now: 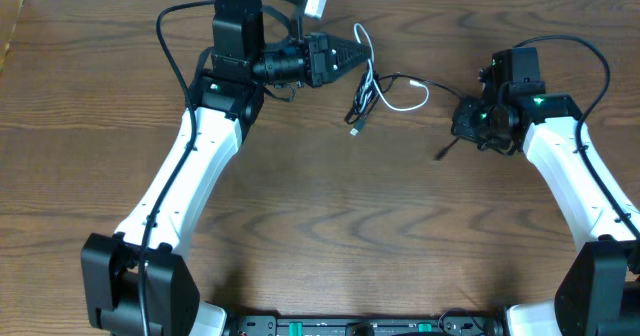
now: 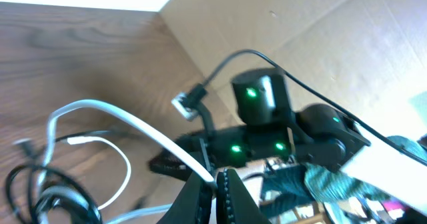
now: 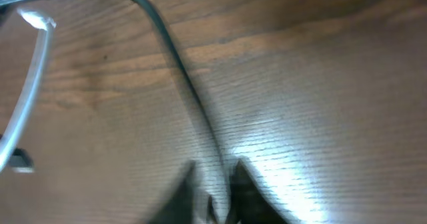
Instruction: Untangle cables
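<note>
Above the wooden table (image 1: 330, 226) the two cords hang toward the far side, between the two arms. The left gripper (image 2: 217, 182) reaches in from the left with its fingers clamped together on the white cable (image 2: 127, 117), which its wrist view shows pinched right at the fingertips and arching away to the left. From that pinch the white cable drops toward the near side, meets the black one in a small knot of crossing strands just right of the left gripper, then swings out in a loop to the right. The black cable (image 3: 187, 84) leaves the same knot and runs right to the right gripper (image 3: 215, 184), which points down at the table well to the right of the tangle. Its fingers stand slightly parted, one on each side of the black cable, with bare wood showing in the gap. The view is too blurred to tell whether either pad touches the cord. A short black tail pokes out on the near-left side of that gripper. Small plug ends hang at the near edge of the knot.
</note>
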You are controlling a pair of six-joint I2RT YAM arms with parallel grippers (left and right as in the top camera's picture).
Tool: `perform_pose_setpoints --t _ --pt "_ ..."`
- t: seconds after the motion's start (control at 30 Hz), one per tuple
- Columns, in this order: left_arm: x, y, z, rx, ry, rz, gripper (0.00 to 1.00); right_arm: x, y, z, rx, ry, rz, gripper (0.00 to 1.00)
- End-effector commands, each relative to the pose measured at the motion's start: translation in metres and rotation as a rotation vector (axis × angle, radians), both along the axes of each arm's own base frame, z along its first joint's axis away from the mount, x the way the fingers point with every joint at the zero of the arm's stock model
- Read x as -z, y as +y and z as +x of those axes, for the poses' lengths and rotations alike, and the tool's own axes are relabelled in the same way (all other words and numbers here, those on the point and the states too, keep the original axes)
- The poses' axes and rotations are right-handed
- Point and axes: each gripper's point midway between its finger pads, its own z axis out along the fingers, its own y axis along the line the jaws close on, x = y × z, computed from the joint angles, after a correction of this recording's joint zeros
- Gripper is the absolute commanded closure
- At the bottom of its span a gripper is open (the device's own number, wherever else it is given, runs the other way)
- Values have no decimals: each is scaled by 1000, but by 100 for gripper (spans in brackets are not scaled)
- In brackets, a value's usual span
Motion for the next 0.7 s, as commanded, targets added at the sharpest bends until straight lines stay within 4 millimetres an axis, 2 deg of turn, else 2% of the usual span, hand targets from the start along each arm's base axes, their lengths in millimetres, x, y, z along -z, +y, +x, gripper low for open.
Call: perform_pose_setpoints --t 0.0,0.13,0.2,0.3,0.37,0.47,0.67 --pt "-15 -6 -17 81 -2 -27 93 -13 20 -2 -177 -61 61 42" --pt "-13 -8 -19 89 8 -25 93 -50 60 -4 -431 -190 230 26" --pt "-13 -9 -21 98 7 -27 93 -81 77 -6 -563 -297 293 22" --pt "-14 -9 -21 100 9 -27 92 -118 90 -8 -657 -429 326 15" --pt "-14 -9 -21 100 9 -28 92 -137 99 -6 -694 -514 323 14" --pt "-14 -9 -21 95 41 -33 92 -156 114 -3 -748 -614 316 15" --pt "-11 -8 -13 26 189 -48 92 -164 145 -11 -835 -661 341 27"
